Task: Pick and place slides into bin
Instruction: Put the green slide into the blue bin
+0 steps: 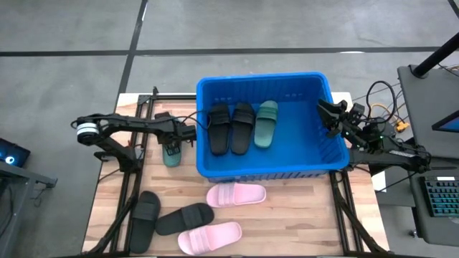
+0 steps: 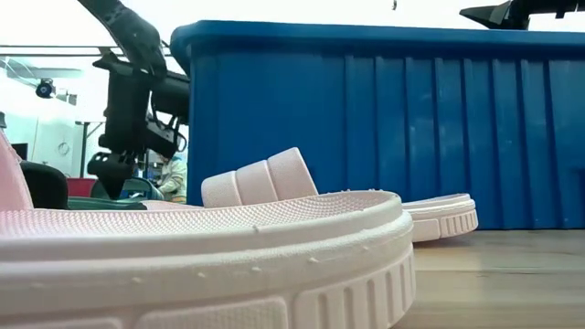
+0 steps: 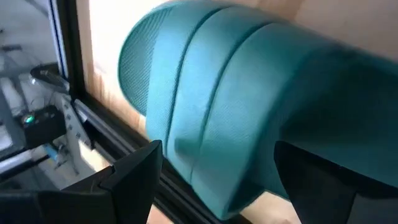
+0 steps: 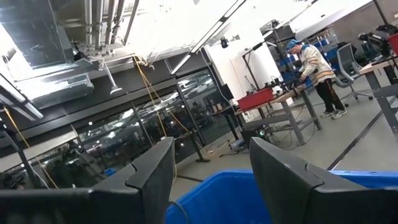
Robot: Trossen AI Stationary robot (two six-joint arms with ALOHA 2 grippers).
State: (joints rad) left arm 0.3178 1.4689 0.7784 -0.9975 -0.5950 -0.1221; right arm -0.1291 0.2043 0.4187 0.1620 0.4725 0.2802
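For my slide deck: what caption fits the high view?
Three slides in the bin, five on the table; left tool open over a green slide.

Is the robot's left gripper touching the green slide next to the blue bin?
Cannot tell. In the left wrist view the open left gripper straddles the green slide, but neither finger plainly shows contact or a gap.

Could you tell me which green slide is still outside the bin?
The green slide on the table just left of the bin, under the left claw; the other green slide lies inside beside two black ones.
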